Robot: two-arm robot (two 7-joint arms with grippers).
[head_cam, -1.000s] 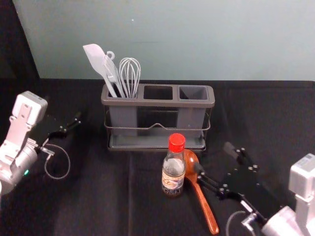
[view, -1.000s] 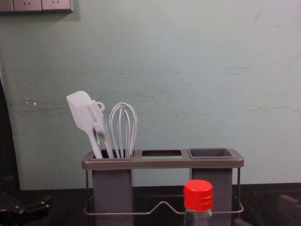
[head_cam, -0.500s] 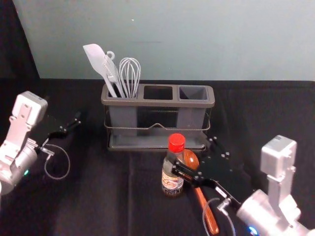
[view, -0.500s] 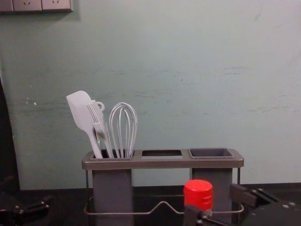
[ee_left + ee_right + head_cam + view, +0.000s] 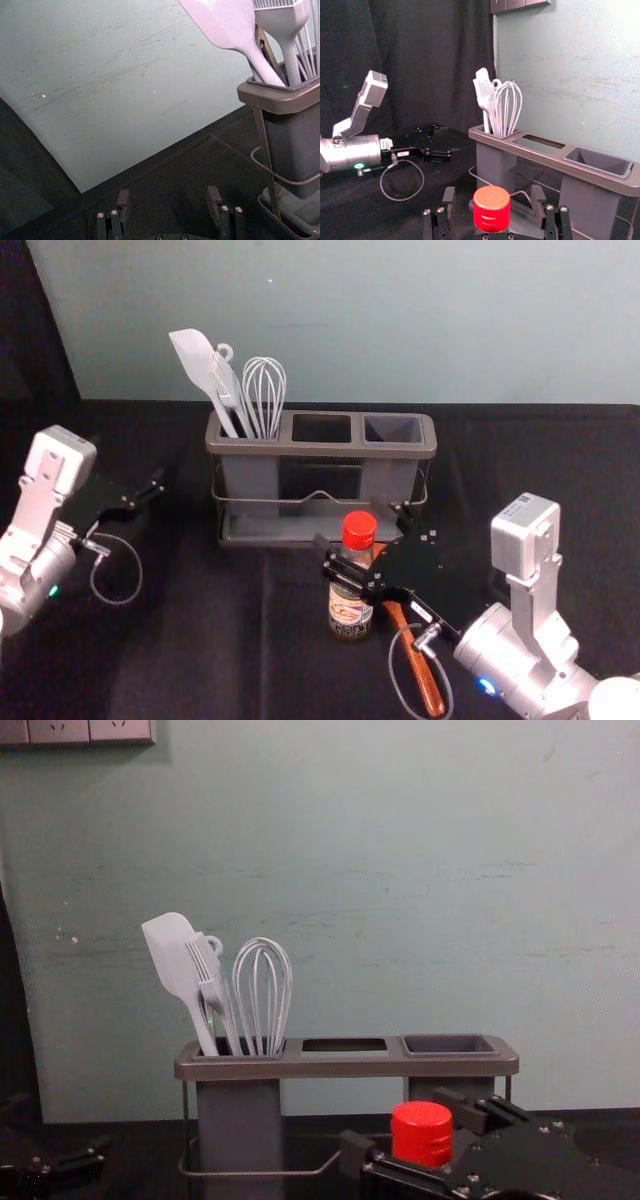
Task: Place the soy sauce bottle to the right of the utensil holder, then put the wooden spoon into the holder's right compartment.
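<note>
Straddling the labelled bottle (image 5: 350, 611), right pincer (image 5: 351, 528) open.

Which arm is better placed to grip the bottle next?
Right, I'd judge: the right gripper is open, a finger on either side of the bottle; the left gripper is well away, left of the holder.
</note>
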